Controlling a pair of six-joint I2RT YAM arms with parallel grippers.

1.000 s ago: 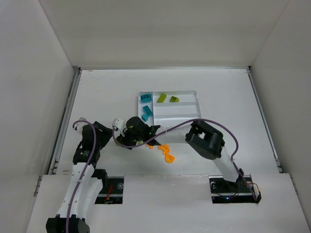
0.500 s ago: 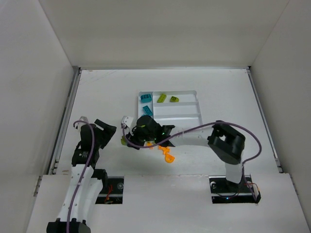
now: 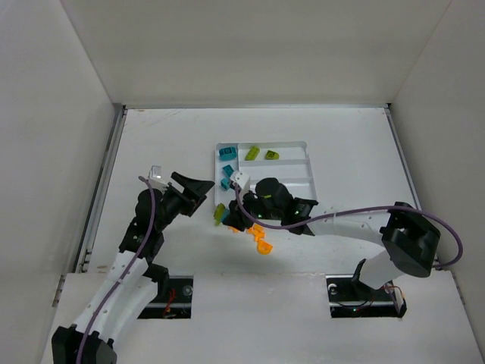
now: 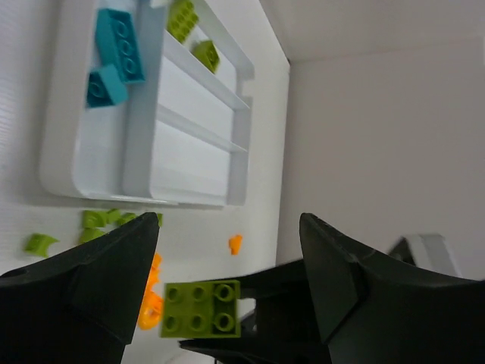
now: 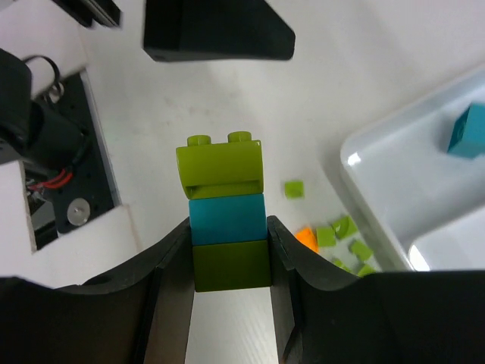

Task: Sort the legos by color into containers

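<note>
Right gripper [image 5: 229, 235]: fingers [image 5: 170, 265] clamped on both sides of a brick stack [image 5: 226, 189]; the stack reads lime curved cap at the outer end, teal in the middle, darker green deepest between the pads, and it projects past the fingertips. A second ago this gripper stood further left; it has shifted toward the tray, and the right elbow has swung out to the right.

Orange legos [image 3: 261, 243] and loose lime pieces [image 5: 341, 231]: on the table just beside the right gripper's fingers.

Left gripper [image 4: 227, 227]: jaws wide apart, gripping nothing; the stack's studded lime end is still out past its fingertips, touching neither; it has come forward and rightward from a second ago, when it sat back nearer its base.

Tray [image 3: 284, 176]: beyond both sets of fingers; three teal bricks [image 4: 120, 45] in the narrow crosswise section; two lime bricks [image 4: 182, 17] in the farthest long section.
</note>
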